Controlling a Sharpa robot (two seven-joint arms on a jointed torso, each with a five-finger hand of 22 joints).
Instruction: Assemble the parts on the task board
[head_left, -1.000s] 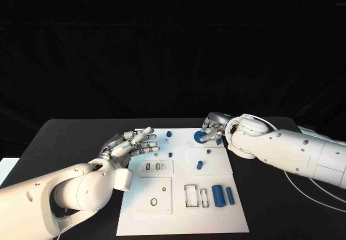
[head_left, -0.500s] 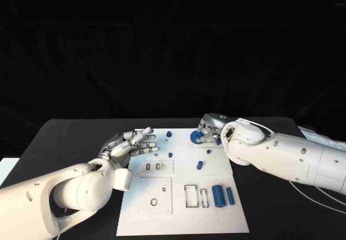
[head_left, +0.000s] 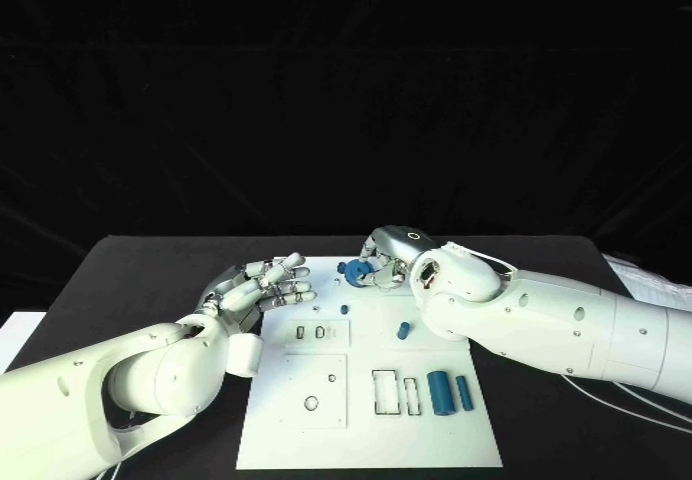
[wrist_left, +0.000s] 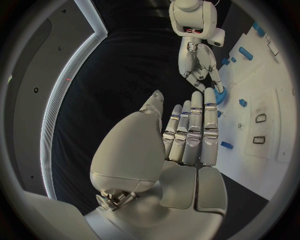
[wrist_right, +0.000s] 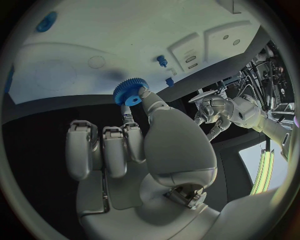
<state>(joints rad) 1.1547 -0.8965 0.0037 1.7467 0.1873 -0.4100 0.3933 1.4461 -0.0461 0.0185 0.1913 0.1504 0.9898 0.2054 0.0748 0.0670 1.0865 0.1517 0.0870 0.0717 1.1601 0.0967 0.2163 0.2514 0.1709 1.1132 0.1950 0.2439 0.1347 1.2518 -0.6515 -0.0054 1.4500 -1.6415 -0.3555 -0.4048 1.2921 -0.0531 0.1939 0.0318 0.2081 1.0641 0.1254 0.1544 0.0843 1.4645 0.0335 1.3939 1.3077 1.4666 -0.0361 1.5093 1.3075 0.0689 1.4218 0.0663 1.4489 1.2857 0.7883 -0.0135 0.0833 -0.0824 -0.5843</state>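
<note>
Blue gear pinched between thumb and fingertip of right hand, held above far edge of white task board, left hand hovered at board's left edge, fingers spread, nothing held, other blue parts left lying on board

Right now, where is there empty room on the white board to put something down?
The near end of the board, below the two blue rods, is bare. The far end is crowded: the right hand holds a blue gear there.
</note>
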